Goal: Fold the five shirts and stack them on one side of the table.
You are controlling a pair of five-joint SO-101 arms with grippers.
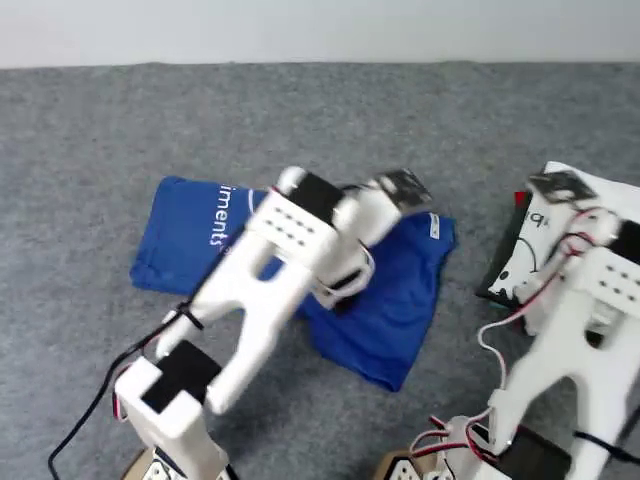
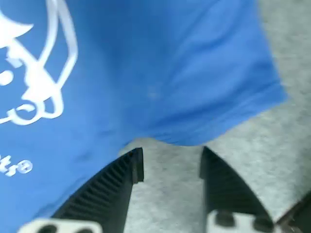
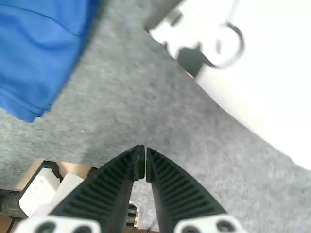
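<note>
Grippers: left gripper [image 2: 170, 165] open and empty, jaws over grey bench [image 1: 300, 110] just off the hem of the blue shirt [image 1: 400, 310]; right gripper [image 3: 145, 162] closed on nothing, above bench between blue shirt and white shirt [image 1: 548, 232]. Blue shirt lies mid-bench, white shirt at the right side.

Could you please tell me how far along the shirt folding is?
Done: a white shirt lies atop a black shirt at one side; how many are stacked there is unclear. In hand: the blue shirt lies mid-table, the left gripper open at its edge; the right gripper is shut over bare table. Left: finishing that fold and stacking it.
</note>
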